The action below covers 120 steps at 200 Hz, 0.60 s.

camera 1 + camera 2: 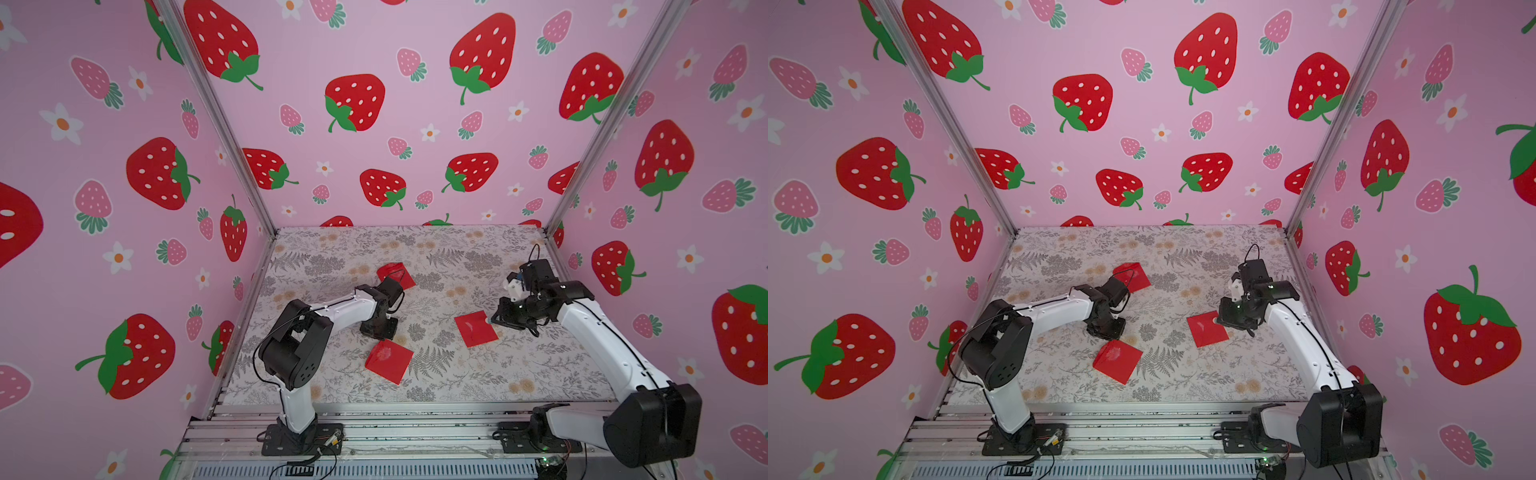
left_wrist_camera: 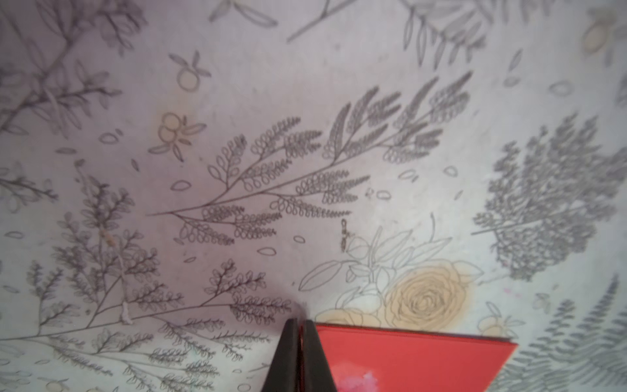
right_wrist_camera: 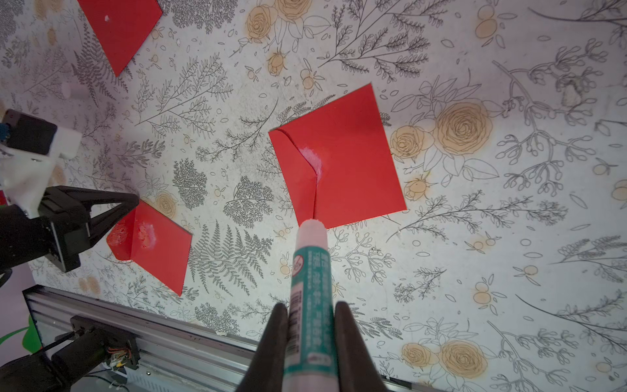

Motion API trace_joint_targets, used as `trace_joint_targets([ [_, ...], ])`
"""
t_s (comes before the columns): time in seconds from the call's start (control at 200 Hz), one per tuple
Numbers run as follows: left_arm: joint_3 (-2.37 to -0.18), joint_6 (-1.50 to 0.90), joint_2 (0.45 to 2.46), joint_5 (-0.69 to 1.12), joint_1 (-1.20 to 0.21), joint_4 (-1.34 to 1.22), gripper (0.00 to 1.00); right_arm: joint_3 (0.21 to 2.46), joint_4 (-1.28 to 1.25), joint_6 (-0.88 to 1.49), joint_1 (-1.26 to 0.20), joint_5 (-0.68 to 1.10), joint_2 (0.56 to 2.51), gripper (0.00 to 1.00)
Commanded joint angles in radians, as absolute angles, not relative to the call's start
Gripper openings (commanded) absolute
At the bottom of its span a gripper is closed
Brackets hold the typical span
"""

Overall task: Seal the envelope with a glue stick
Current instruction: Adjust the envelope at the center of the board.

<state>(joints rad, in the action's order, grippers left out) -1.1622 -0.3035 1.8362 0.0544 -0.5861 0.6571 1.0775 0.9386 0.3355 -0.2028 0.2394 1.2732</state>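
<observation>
Glue stick [image 3: 310, 288] between right fingers [image 3: 353, 339], beside middle envelope [image 3: 349, 169]; left fingers [image 2: 288, 356] tight on edge of near envelope [image 3: 163, 251]; far envelope [image 1: 385, 271] half-hidden.

envelope [image 2: 407, 356]: matt paper | glue stick [image 3: 310, 288]: glossy plastic, probably | rail [image 3: 190, 342]: brushed metal

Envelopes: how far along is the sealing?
Done: the envelope by the glue stick lies closed, white glue at its flap tip. In hand: right gripper holds the stick; left gripper shut at the near envelope's corner. Left: the near one's flap, probably.
</observation>
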Motion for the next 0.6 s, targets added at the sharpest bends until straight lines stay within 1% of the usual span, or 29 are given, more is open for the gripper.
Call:
trace_joint_targets([
  [0.0,-1.230,-0.372,1.865,0.130,-0.565,0.601,0.08,1.074,0.954,0.328,-0.207,0.244,1.261,0.00],
  [0.05,-1.251,-0.387,1.881,0.172,-0.560,0.591,0.08,1.074,0.954,0.328,-0.207,0.244,1.265,0.00],
  [0.175,-1.288,-0.394,1.895,0.172,-0.559,0.585,0.11,1.072,0.958,0.328,-0.211,0.244,1.263,0.00],
  [0.3,-1.289,-0.385,1.861,0.157,-0.560,0.593,0.22,1.080,0.968,0.331,-0.222,0.244,1.263,0.00],
  [0.425,-1.241,-0.379,1.772,0.144,-0.561,0.601,0.33,1.089,0.981,0.340,-0.241,0.236,1.273,0.00],
  [0.44,-1.233,-0.379,1.757,0.116,-0.560,0.601,0.34,1.089,0.984,0.342,-0.244,0.233,1.275,0.00],
  [0.525,-1.181,-0.380,1.682,0.090,-0.560,0.604,0.37,1.096,0.996,0.349,-0.269,0.214,1.289,0.00],
  [0.595,-1.139,-0.382,1.623,0.074,-0.563,0.607,0.38,1.104,1.001,0.362,-0.297,0.203,1.301,0.00],
])
